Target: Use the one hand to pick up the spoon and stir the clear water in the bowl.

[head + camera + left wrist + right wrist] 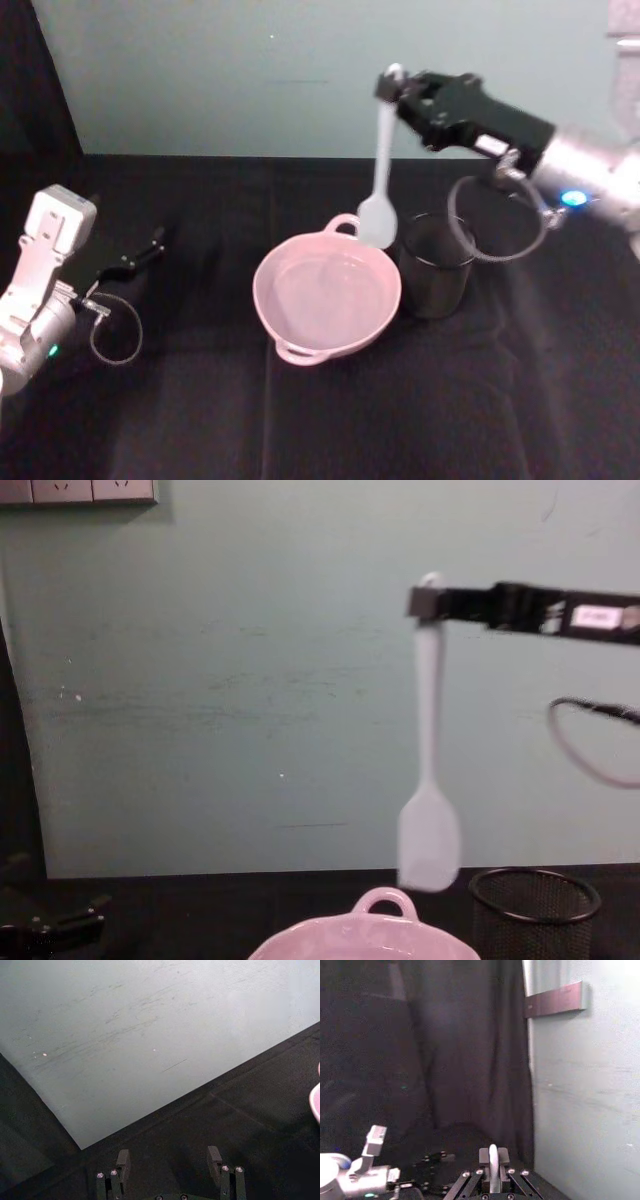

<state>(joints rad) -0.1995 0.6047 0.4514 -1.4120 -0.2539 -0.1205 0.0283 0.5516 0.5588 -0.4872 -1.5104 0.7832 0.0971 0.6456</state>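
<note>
My right gripper (392, 92) is shut on the top of the white spoon's handle and holds it up in the air. The spoon (380, 175) hangs straight down, its flat head just above the far rim of the pink bowl (270, 305), beside the bowl's loop handle. In the chest view the spoon (430, 770) dangles from the right gripper (425, 602) with its head clear of the bowl (385, 905). The clear water (325, 295) shows as a faint sheen inside the bowl. My left gripper (170, 1157) rests open over the black cloth at the left.
A black wire-mesh cup (436, 265) stands right next to the bowl on its right side. A black cloth covers the table, with a pale green wall behind it. The left arm (45, 270) lies parked at the left edge.
</note>
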